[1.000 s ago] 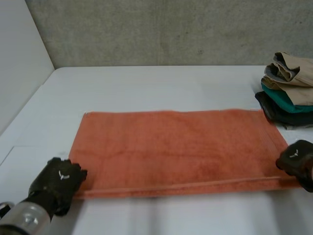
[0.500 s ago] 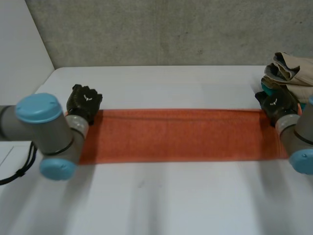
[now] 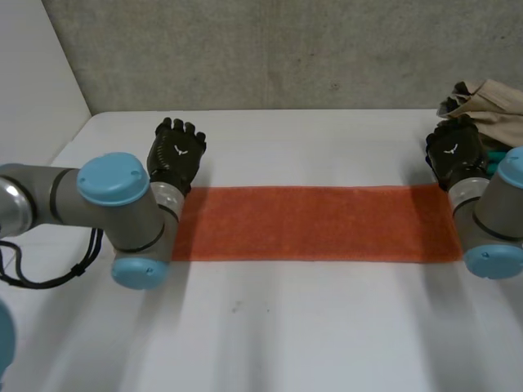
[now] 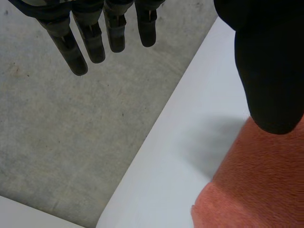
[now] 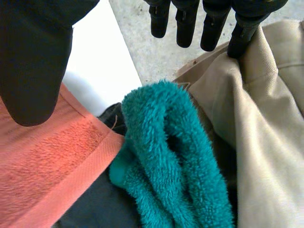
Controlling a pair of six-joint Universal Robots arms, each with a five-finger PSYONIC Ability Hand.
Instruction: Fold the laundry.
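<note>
My left hand and right hand hover at the orange towel's far corners, fingers straight and apart, gripping nothing.

towel now a narrower strip

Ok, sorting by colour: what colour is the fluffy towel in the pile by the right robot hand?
The towel is teal, clearest in right wrist view.

I read a plain orange terry towel on my white worktop; at two o'clock, a fluffy teal cloth, a beige twill garment and a dark charcoal fabric, all unpatterned.
</note>
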